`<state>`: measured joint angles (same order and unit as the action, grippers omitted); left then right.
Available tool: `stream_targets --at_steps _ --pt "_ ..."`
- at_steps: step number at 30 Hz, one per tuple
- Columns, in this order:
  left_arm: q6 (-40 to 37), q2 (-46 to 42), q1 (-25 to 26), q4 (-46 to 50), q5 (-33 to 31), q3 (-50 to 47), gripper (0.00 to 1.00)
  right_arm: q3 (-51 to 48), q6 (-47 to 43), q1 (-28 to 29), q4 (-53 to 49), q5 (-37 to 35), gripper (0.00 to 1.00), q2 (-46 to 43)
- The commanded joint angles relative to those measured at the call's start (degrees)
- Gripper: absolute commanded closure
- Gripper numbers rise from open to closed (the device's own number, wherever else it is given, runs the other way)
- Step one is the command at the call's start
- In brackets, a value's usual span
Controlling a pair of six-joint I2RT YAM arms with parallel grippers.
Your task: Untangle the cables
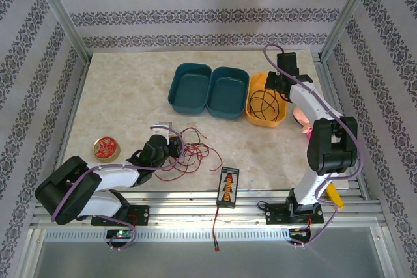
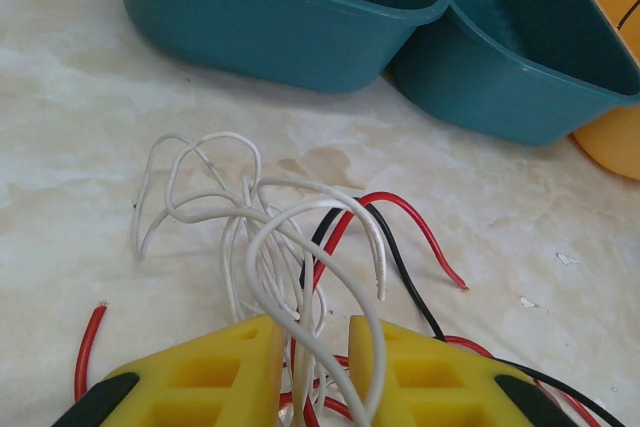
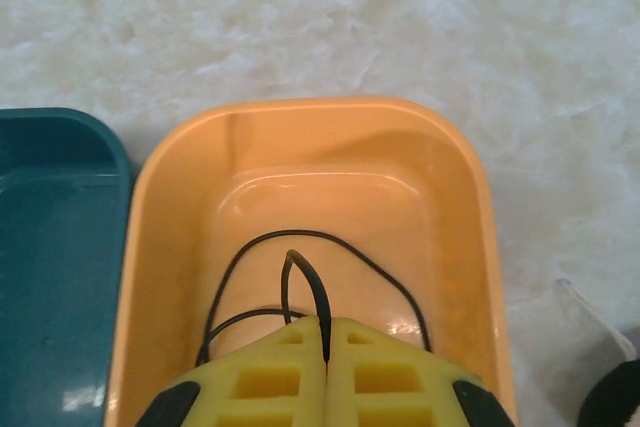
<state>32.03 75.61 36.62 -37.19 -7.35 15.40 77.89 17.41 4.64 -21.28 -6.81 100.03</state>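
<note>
Right gripper (image 3: pixel 326 325) hangs low over the orange plastic tub (image 3: pixel 300 105), jaws pressed together on a kink of the thin black cable (image 3: pixel 300 233), whose loop lies on the tub floor. If it lifts without letting go, that wire could come straight back out.

Over to the left gripper (image 2: pixel 315 332): jaws a little apart, straddling strands of the whitish-clear cable (image 2: pixel 249 267) and clamped on nothing that I can see. That cable sits on the marble-look table (image 2: pixel 80 147), near the two teal plastic tubs (image 2: pixel 290 7), knotted up with the thin red cable (image 2: pixel 395 199) and a second black strand (image 2: pixel 398 265). If it closes here it may catch red with white, and then the whole tangle would drag along and tighten.
</note>
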Motion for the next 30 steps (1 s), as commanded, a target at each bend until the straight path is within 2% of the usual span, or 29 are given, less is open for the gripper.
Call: stream_targets --at_steps 1,6,21,25,30 --pt "0.86 -1.33 -0.89 1.50 -0.38 -0.12 0.76 3.17 -3.89 -0.45 -2.21 -4.27 1.00 1.93" --pt "0.84 -1.62 -0.94 1.68 -0.47 -0.19 0.76 5.03 -5.69 -0.52 -3.51 -5.78 1.00 4.14" --pt "1.09 -1.62 -0.94 1.43 -0.22 -0.46 0.76 7.27 -1.86 -0.51 -4.47 3.81 1.00 12.08" --pt "1.10 -1.68 -0.94 1.21 0.06 -0.54 0.77 9.15 -1.68 -0.52 -5.59 4.72 0.93 13.29" --pt "1.02 -1.79 -0.94 1.15 0.15 -0.68 0.76 10.70 -1.98 -0.51 -7.38 3.40 0.72 11.97"
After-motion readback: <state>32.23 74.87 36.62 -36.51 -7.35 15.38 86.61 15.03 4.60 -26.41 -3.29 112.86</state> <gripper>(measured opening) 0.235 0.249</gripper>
